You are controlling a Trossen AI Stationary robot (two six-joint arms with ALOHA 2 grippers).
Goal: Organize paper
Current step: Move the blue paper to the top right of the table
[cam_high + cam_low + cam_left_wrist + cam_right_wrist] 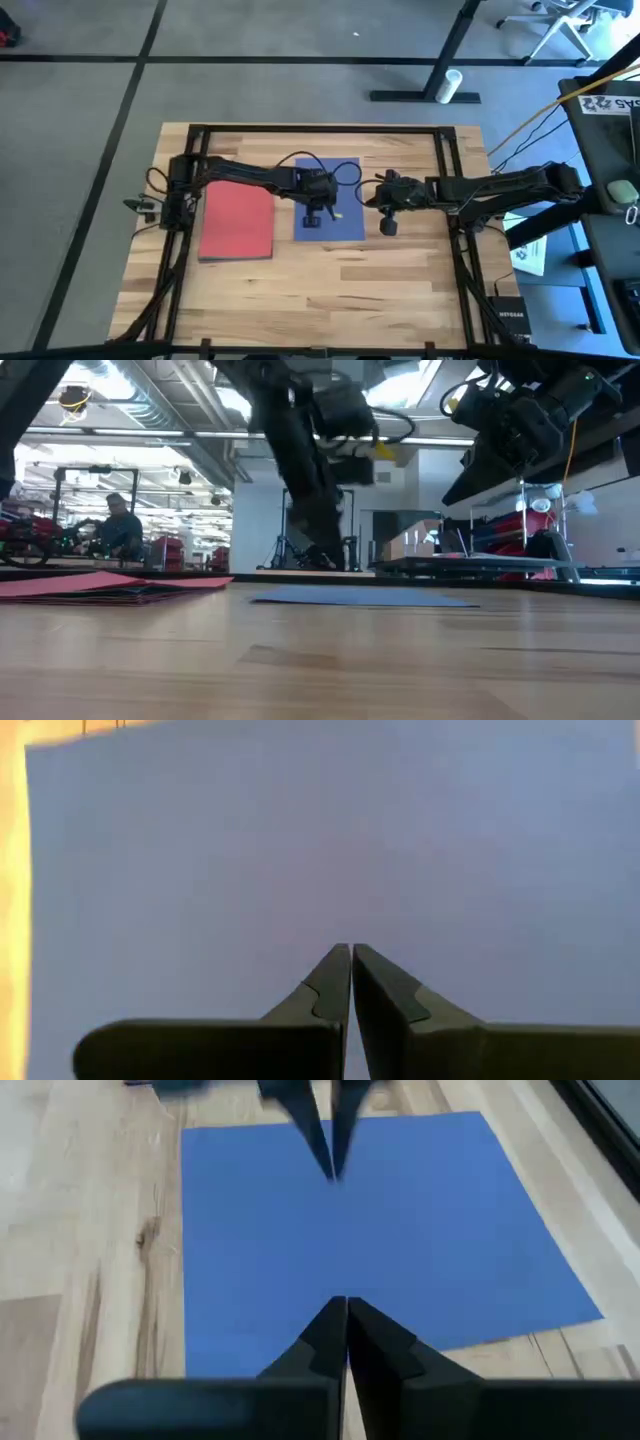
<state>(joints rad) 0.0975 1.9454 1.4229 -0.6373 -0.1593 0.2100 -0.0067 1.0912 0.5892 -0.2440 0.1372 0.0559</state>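
A blue sheet of paper (345, 215) lies flat at the table's middle, also seen in the low view (365, 598). To its left lies a stack with a red sheet (237, 222) on top and darker sheets under it (110, 588). My left gripper (351, 948) is shut and points down at the blue sheet, near its left half (333, 1172). My right gripper (346, 1300) is shut and hangs above the table by the sheet's right edge (385, 212), holding nothing. My left gripper brings its shut fingertips (330, 1160) down from above onto the blue sheet's surface (300, 870), inside the sheet and away from its edges. I cannot tell whether the tips touch the paper. The sheet lies flat on the table.
A black frame (320, 130) runs around the wooden table top. Bare wood (340, 290) stretches along the near side. In the room beyond the table a person (120, 525) sits far off. White papers (530, 255) lie off the table's right side.
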